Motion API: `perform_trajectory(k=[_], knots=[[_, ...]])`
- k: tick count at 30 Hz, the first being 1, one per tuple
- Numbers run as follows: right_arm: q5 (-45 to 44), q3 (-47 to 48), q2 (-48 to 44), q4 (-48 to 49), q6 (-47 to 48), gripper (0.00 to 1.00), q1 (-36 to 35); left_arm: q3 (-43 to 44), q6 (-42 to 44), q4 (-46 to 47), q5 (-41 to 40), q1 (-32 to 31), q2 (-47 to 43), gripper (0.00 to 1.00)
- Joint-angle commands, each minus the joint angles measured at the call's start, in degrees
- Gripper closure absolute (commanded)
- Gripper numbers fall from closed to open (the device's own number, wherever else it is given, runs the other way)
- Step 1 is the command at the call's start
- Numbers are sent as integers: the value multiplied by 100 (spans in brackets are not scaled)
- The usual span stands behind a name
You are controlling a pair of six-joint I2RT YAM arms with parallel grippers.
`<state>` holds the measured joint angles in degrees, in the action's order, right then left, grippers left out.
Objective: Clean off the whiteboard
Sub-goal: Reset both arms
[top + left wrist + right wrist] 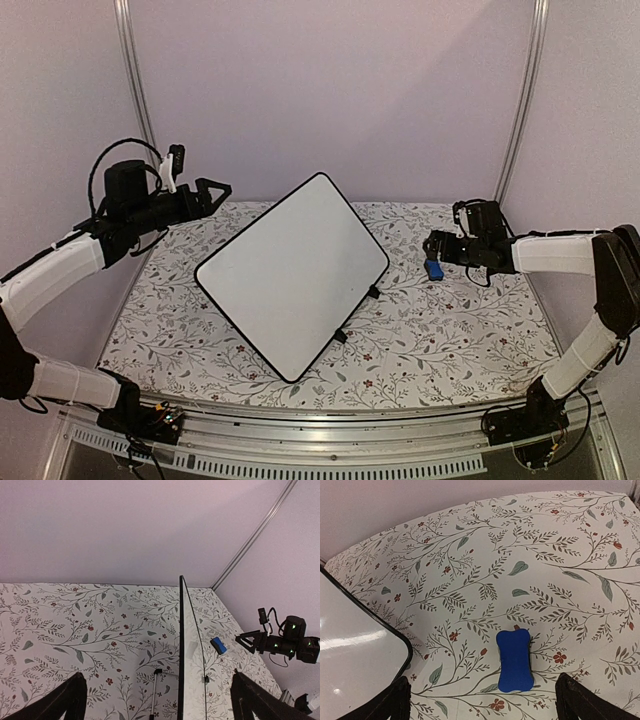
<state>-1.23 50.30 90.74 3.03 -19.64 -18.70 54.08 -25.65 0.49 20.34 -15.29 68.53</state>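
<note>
The whiteboard (292,275) stands tilted on the floral table, turned diamond-wise, its white face blank and glossy. The left wrist view shows it edge-on (192,655), and one rounded corner shows in the right wrist view (355,645). A small blue eraser (434,269) lies flat on the table right of the board (515,661) (218,645). My left gripper (215,190) hovers open, high behind the board's left side (157,692). Just above the eraser, my right gripper (432,245) hangs open, with the eraser below and between its fingers (480,697), untouched.
A thin metal prop rod (154,692) leans behind the board. Small black clip feet (374,292) sit on its lower right edge. The floral tablecloth (450,330) covers the table, pale walls and metal frame posts (520,100) close in the back.
</note>
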Motion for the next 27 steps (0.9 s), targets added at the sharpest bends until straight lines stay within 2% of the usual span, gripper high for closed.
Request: perform_trajectory(k=[1,27], knots=[[-70,113,-159,93,-68,1,44,-62,-28,140,56,54,-54,0],[-15,-20,-250,102,-22,1,131,-74,-16,154,75,57,-24,0]])
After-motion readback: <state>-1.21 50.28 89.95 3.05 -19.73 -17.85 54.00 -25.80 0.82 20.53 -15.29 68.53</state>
